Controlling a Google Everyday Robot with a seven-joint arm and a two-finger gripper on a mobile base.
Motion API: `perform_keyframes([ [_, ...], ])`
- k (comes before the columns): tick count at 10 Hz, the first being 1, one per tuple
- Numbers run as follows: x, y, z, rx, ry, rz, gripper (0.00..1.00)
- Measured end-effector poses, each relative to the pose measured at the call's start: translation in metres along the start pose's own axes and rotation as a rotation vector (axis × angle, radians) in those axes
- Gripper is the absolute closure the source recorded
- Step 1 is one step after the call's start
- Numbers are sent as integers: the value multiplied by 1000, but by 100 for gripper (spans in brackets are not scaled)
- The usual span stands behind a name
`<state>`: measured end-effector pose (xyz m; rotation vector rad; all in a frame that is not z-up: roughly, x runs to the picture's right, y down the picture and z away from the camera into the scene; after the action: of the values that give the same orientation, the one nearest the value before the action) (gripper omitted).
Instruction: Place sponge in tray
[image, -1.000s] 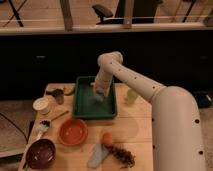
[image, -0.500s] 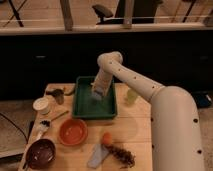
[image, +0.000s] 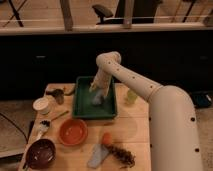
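Over the tray (image: 82, 103), the pincer (image: 97, 96) hangs, orange bowl (image: 73, 131) nearby.

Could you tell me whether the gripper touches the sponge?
Cannot tell. The camera view shows the gripper low over the tray, blending with the sponge; no plain gap.

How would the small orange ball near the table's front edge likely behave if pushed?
The orange ball looks round, so it would probably roll easily. The brown clump and grey-blue flat piece beside it might block it on that side. The end effector hangs over the green tray, away from it.
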<state>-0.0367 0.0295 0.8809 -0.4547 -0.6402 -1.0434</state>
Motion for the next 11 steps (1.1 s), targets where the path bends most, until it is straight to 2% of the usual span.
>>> perform_keyframes([
  [4,-3,0,3,-6,-4,-6,20],
  [11,-2,0,0,9,-9,-17,20],
])
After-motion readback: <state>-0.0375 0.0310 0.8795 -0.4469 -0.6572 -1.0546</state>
